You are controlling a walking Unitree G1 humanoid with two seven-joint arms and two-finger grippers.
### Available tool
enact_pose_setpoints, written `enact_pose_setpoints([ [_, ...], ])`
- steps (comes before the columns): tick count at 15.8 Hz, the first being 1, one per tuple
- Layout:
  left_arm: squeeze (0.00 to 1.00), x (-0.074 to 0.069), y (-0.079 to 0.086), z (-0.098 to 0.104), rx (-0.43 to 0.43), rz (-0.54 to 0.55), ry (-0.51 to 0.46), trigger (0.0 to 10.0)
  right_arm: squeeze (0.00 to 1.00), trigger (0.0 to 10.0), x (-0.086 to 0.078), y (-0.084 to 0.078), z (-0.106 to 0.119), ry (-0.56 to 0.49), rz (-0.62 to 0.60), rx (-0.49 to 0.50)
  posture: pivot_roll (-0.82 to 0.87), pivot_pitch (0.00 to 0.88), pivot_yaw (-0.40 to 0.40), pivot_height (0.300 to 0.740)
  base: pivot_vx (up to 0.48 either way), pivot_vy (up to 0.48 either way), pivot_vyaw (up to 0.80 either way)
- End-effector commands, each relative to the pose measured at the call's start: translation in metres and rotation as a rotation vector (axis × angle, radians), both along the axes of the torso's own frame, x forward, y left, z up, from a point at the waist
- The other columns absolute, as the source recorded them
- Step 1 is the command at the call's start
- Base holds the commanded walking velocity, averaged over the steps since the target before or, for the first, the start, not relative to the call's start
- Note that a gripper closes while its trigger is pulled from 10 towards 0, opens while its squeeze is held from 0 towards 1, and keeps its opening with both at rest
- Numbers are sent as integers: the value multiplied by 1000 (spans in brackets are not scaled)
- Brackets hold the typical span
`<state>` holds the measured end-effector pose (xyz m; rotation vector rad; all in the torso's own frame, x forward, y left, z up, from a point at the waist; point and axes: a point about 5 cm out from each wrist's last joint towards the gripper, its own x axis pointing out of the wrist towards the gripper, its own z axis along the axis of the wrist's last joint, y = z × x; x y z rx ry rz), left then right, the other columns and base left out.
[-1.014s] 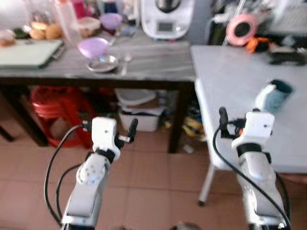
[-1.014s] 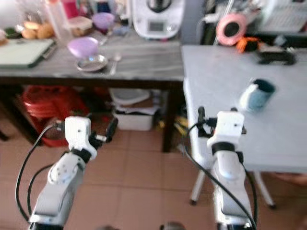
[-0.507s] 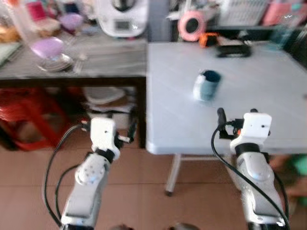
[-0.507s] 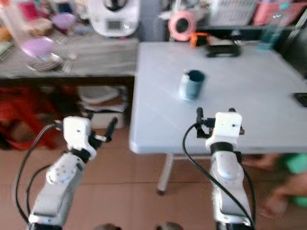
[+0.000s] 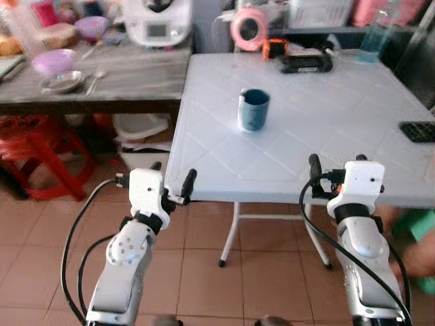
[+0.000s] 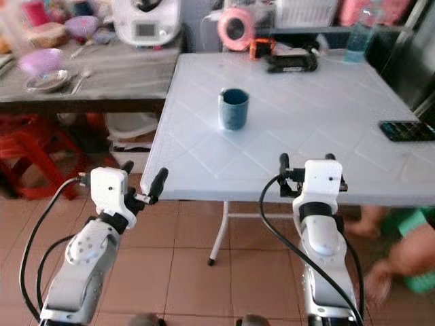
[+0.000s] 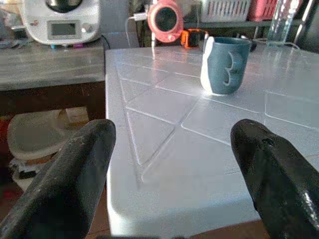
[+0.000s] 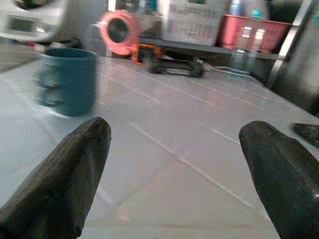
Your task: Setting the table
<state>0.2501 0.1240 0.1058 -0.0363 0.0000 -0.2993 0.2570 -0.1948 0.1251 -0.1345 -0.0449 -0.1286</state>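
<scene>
Both claws are held out level in front of the robot, fingers spread wide and holding nothing. The left claw (image 5: pixel 171 183) sits just short of the white desk (image 5: pixel 319 122), off its near left corner; the right claw (image 5: pixel 334 163) hangs over the near edge. From the wrist views, each pair of fingers (image 7: pixel 75 169) frames the desk top, so the arms seem raised to be ready, not yet reaching for anything.

The mug (image 5: pixel 253 109), blue-green with a pale side, stands upright on the white desk, well in from the near edge and towards the left half, apart from both claws. It looks like the first piece of a place setting, put where a seated person could reach it.

Beyond the mug, at the far edge, lie a pink round thing (image 5: pixel 246 28), a small orange item and a dark flat gadget (image 5: pixel 304 62); a phone (image 5: pixel 418 130) lies well right of the mug by the right edge.

Left of the mug, on the darker wooden desk (image 5: pixel 129 75), a purple bowl (image 5: pixel 53 61), a metal dish (image 5: pixel 61 83) and a spoon (image 5: pixel 93 76) are grouped together. I judge these are what the setting lacks, so the robot would need to go there with its claws empty.

A person in green (image 5: pixel 418 234) is low down, past the right claw.
</scene>
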Motion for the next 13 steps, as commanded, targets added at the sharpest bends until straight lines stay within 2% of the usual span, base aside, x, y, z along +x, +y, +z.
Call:
enact_pose_setpoints([
  [1,0,-1,6,3,3,1,-18,10000,0,10000,3,8,4,-16,25,12,-27,0,30,740,375,0,0],
  [13,0,0,4,3,-4,-10,-22,10000,0,10000,6,8,5,-15,35,0,-32,0,25,740,439,0,0],
])
